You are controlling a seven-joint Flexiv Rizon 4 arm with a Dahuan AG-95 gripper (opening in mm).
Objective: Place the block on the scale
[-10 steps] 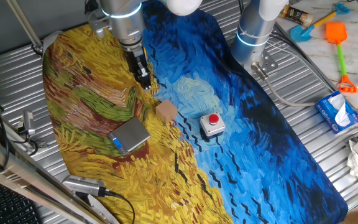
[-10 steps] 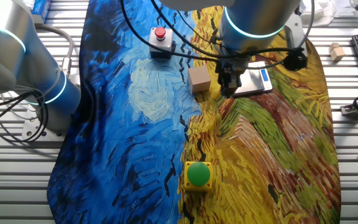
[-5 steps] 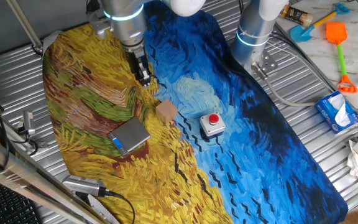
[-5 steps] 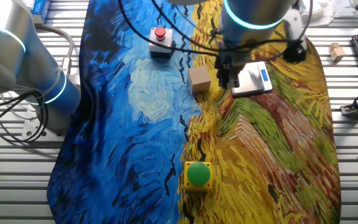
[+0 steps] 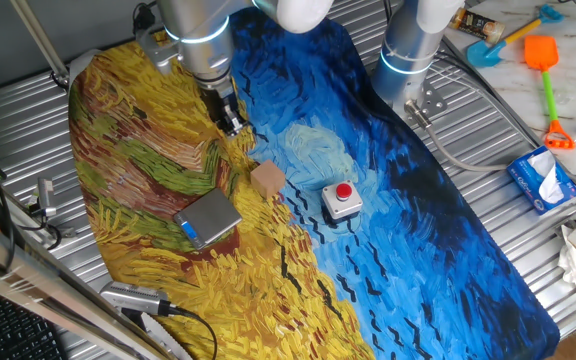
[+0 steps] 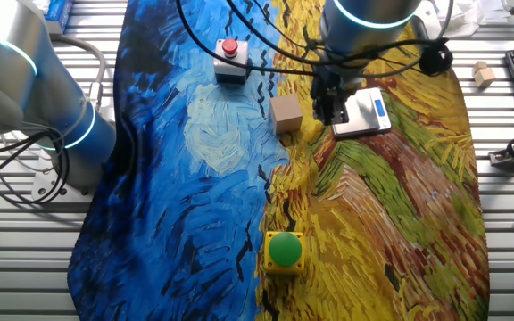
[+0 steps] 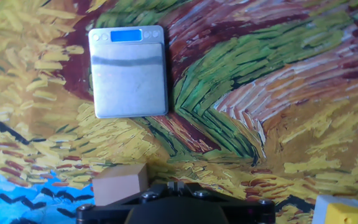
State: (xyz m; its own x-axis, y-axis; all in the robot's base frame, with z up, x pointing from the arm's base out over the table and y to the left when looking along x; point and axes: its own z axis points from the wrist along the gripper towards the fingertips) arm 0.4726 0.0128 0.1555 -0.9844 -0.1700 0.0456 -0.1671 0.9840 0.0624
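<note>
The block (image 5: 266,179) is a small tan wooden cube that stands on the painted cloth, also seen in the other fixed view (image 6: 286,114) and at the lower left of the hand view (image 7: 120,185). The scale (image 5: 208,219) lies flat on the yellow part of the cloth, with a grey metal top and a blue strip (image 6: 364,111) (image 7: 128,71). My gripper (image 5: 233,127) (image 6: 328,116) (image 7: 173,185) hangs above the cloth beside the block, between it and the scale in the other fixed view. Its fingers are pressed together and hold nothing.
A grey box with a red button (image 5: 341,200) (image 6: 230,59) stands near the block. A yellow box with a green button (image 6: 284,251) sits on the cloth farther off. A second arm's base (image 6: 56,116) stands at the cloth's edge.
My gripper has risen a little above the cloth, still shut. The block and the scale have not moved.
</note>
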